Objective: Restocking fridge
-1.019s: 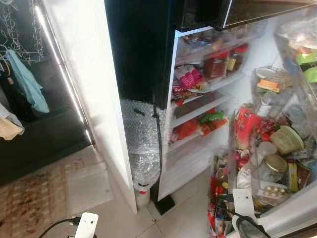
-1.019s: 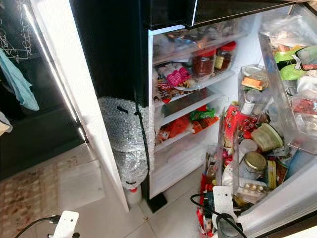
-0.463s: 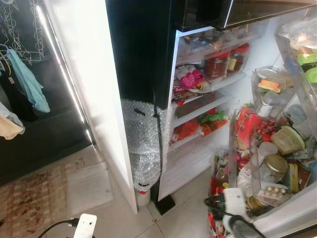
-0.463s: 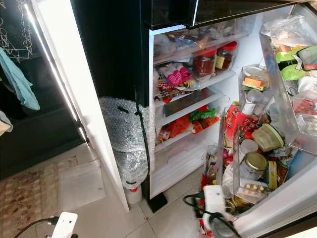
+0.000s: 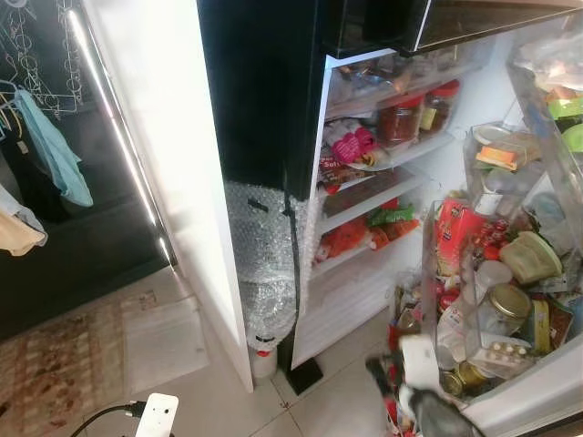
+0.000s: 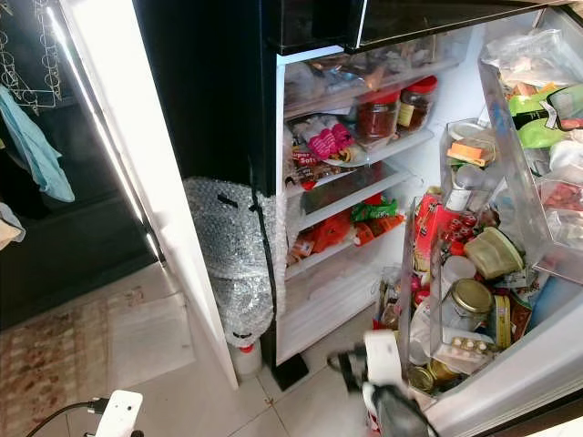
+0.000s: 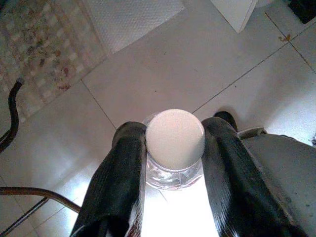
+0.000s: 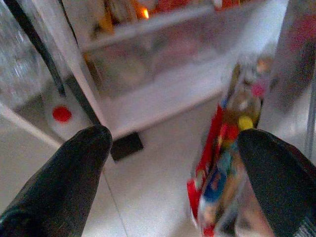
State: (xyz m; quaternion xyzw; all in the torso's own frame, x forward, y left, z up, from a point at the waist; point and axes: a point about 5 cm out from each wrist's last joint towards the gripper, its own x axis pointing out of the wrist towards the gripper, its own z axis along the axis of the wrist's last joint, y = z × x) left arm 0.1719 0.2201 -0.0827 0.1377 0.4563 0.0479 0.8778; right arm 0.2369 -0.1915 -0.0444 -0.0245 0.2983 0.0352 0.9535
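The fridge [image 5: 273, 109] stands open before me, its shelves [image 5: 383, 155] holding jars and packets. Its door shelves [image 5: 496, 273] on the right are crowded with jars, tins and sachets. My left gripper [image 7: 174, 143] is shut on a clear bottle with a white cap [image 7: 175, 138], held low over the tiled floor. My right arm [image 5: 417, 360] shows blurred at the bottom, between the lower door shelf and the fridge body. The right gripper [image 8: 177, 163] is open with nothing between its fingers [image 8: 74, 168], facing the bottom drawer [image 8: 163, 64] and the door's packets [image 8: 222, 168].
A bubble-wrapped bundle [image 5: 264, 264] leans at the fridge's left side above a white red-capped bottle [image 5: 262, 355]. A black foot [image 5: 305, 373] sits on the tiles. A rug [image 5: 55, 364] and a white mat [image 5: 164, 341] lie to the left. Clothes [image 5: 50, 150] hang at far left.
My right arm has moved left, away from the lower door shelf toward the fridge body. The left arm has stayed low with its bottle.
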